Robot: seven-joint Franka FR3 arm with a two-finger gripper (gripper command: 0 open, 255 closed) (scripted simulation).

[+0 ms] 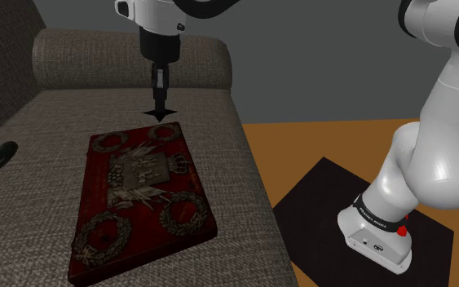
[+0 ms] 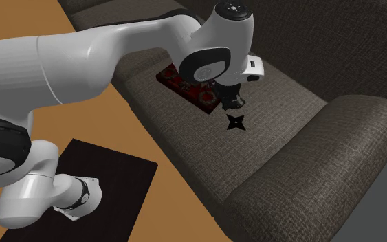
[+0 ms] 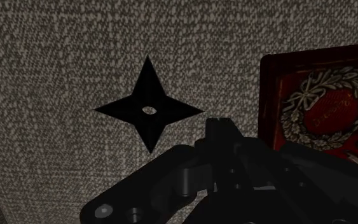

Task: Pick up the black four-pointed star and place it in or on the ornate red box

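Zero pick yet: my tool [image 1: 161, 91] hangs pinched together, empty, above the black star [image 3: 149, 111] lying flat on the sofa seat [image 1: 48, 122] just beside the red box [image 1: 142, 192]; next I'd open it, then descend.

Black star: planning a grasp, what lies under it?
Grey woven sofa cushion, showing around the star and through its centre hole; the patch directly beneath is covered.

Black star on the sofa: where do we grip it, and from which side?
Take the star across its narrow middle, in the two opposite notches beside the centre hole, coming straight down from above. It lies flat and thin on the sofa seat, so a side approach likely finds nothing to pinch, and the tapered points would probably slip.
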